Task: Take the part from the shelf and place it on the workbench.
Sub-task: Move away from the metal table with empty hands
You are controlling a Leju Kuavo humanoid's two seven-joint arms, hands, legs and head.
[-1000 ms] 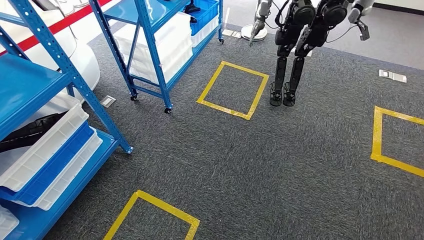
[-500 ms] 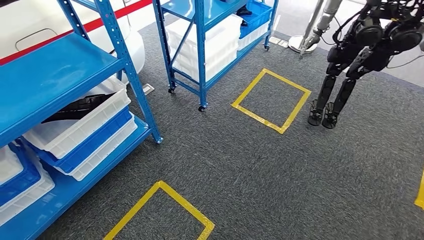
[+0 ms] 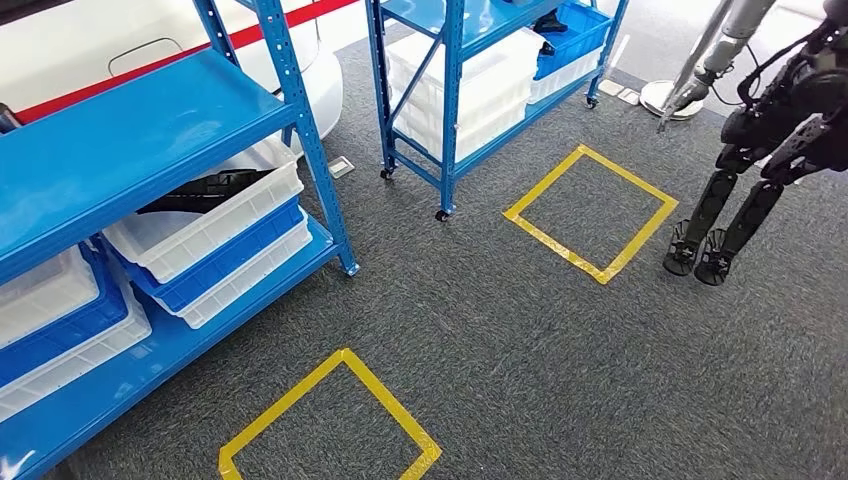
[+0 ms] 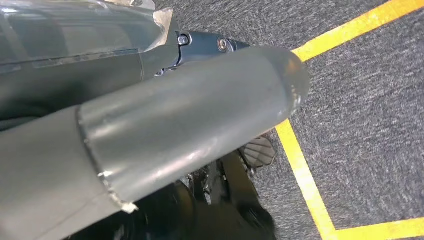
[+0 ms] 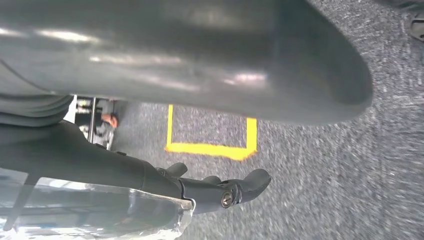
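A black part [image 3: 215, 185] lies in a white bin [image 3: 225, 220] on the lower level of the blue shelf [image 3: 130, 140] at my left in the head view. My left hand [image 4: 190, 120] hangs over the carpet in the left wrist view, its thick grey thumb in front and its dark fingers [image 4: 200, 42] stretched out with nothing in them. My right hand [image 5: 200, 60] hangs the same way in the right wrist view. Its dark fingers [image 5: 235, 192] are loosely bent and hold nothing.
More white and blue bins [image 3: 60, 320] are stacked on the shelf's bottom level. A second blue rack [image 3: 455, 70] with white bins stands behind. Another humanoid robot [image 3: 760, 150] stands at the right. Yellow tape squares [image 3: 330, 420] [image 3: 592, 210] mark the grey carpet.
The whole head picture has shifted rightward, so the camera has turned left. More of the near shelf and its bins shows now. The other robot sits nearer the right edge.
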